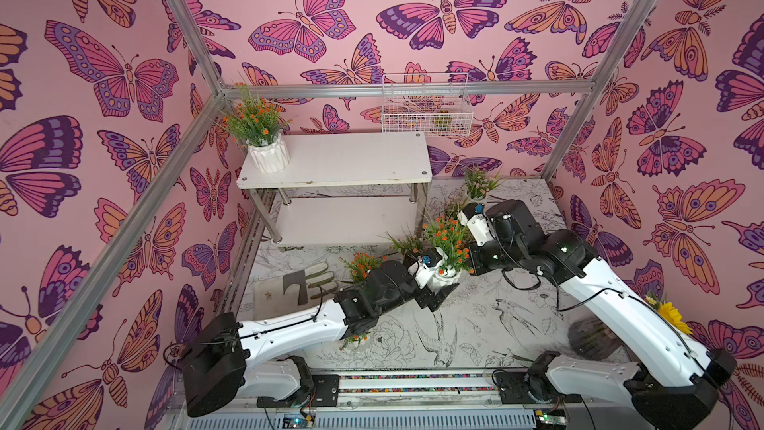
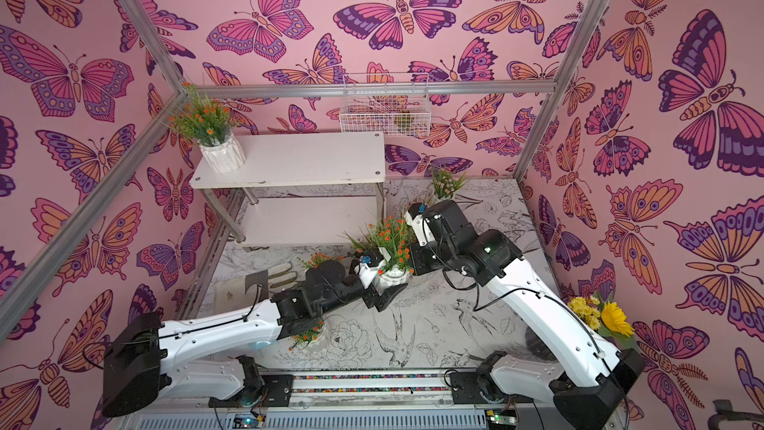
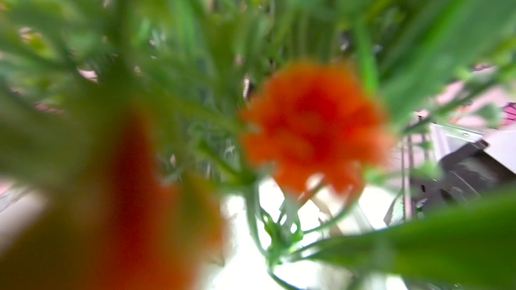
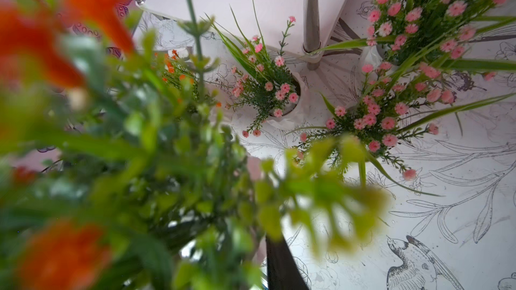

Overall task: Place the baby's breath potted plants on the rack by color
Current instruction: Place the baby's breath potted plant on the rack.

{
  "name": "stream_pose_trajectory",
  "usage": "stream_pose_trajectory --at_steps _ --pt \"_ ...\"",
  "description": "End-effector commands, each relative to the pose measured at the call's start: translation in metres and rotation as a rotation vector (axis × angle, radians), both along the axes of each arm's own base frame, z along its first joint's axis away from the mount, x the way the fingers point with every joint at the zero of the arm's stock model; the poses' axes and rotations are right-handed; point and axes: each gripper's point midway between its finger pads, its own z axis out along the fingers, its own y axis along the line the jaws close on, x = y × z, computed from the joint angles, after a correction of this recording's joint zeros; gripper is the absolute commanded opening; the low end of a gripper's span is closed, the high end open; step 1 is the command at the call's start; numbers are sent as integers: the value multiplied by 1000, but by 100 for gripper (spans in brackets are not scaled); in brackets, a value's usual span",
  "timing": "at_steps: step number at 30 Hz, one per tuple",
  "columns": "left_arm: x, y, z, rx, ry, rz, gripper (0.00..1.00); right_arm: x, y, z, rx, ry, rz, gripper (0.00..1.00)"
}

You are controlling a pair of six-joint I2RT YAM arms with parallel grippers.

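Between left gripper (image 1: pixel 443 288) and right gripper (image 1: pixel 462 234): orange plant (image 1: pixel 448 241); jaw states cannot be told. Likely step: handover. Next, right lets go, left carries pot (image 1: pixel 450 280) to rack (image 1: pixel 339 159).

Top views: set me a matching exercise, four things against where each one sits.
1 wire basket
2 sunflower
3 glove
4 pink-flowered plant

a on the table in front of the rack
b on the table past the rack's right end
c hung on the back wall
d front right corner, beside the right arm

Pairs: 1-c, 2-d, 3-a, 4-b
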Motion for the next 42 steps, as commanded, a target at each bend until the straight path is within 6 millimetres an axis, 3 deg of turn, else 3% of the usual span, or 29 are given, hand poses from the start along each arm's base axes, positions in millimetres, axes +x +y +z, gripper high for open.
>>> stream_pose_trajectory --at_steps 1,6,12,19,27,42 --pt "6 11 30 -89 -50 61 67 5 -7 13 30 -46 -38 23" --pt "9 18 37 -88 -70 93 67 5 -21 18 22 -71 -77 29" --pt "14 36 61 -74 -107 161 67 2 -56 23 12 -121 -180 32" --pt "29 57 94 -38 -134 267 67 -10 -81 10 14 -128 -260 32" --pt "50 83 131 -65 -155 354 67 -13 -87 -8 1 -95 -283 32" --pt "76 151 189 -173 -169 520 67 -9 -82 -19 -5 -64 -263 32"
